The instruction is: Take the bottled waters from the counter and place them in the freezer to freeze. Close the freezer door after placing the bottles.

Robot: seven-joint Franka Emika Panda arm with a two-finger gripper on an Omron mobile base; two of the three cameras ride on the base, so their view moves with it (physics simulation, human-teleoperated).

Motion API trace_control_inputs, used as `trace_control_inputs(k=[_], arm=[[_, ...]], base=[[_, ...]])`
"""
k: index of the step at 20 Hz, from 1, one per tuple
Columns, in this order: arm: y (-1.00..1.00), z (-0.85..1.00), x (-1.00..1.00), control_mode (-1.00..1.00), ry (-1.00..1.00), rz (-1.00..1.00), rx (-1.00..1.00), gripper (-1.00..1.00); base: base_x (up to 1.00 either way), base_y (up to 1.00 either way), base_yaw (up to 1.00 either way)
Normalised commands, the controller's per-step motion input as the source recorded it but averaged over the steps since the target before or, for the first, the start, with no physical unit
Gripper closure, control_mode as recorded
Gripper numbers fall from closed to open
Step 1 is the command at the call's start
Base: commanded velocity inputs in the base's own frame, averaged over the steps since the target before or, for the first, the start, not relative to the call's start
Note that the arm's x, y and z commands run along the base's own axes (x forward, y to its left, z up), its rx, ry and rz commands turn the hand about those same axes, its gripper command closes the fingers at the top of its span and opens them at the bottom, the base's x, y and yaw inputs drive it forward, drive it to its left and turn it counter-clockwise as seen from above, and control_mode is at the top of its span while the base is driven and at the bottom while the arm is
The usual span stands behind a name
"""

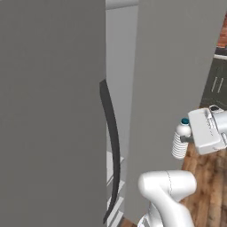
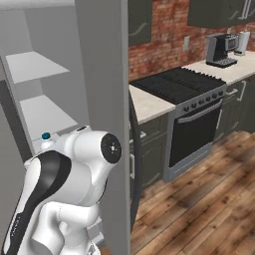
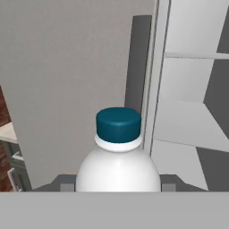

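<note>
End effector (image 3: 117, 187) clamped around bottled water (image 3: 118, 156)

a: where is the bottle (image 3: 118, 165)?
b: upright in the hand (image 1: 189, 138), before the open freezer (image 2: 99, 74), whose shelves (image 2: 45, 115) lie behind it.
a: and to the right?
b: the counter (image 2: 148, 103), then the stove (image 2: 185, 85); a coffee machine (image 2: 222, 49) stands on the far counter.

One bottled water (image 3: 118, 161), two freezer shelves (image 2: 35, 66), one stove (image 2: 182, 84).
</note>
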Motion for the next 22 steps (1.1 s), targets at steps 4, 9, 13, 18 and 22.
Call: trace_control_inputs(k=[4, 9, 13, 18, 22], arm=[[0.0, 0.0, 0.0, 1.0, 0.0, 0.0, 0.0, 1.0], [0.0, 0.0, 0.0, 1.0, 0.0, 0.0, 0.0, 1.0], [0.0, 0.0, 0.0, 1.0, 0.0, 0.0, 0.0, 1.0], [0.0, 0.0, 0.0, 1.0, 0.0, 0.0, 0.0, 1.0], [0.0, 0.0, 0.0, 1.0, 0.0, 0.0, 0.0, 1.0]], base=[[0.44, 0.32, -0.18], [0.39, 0.23, -0.1], [0.49, 0.07, -0.04], [0.51, 0.14, -0.01], [0.59, 0.04, 0.03]])
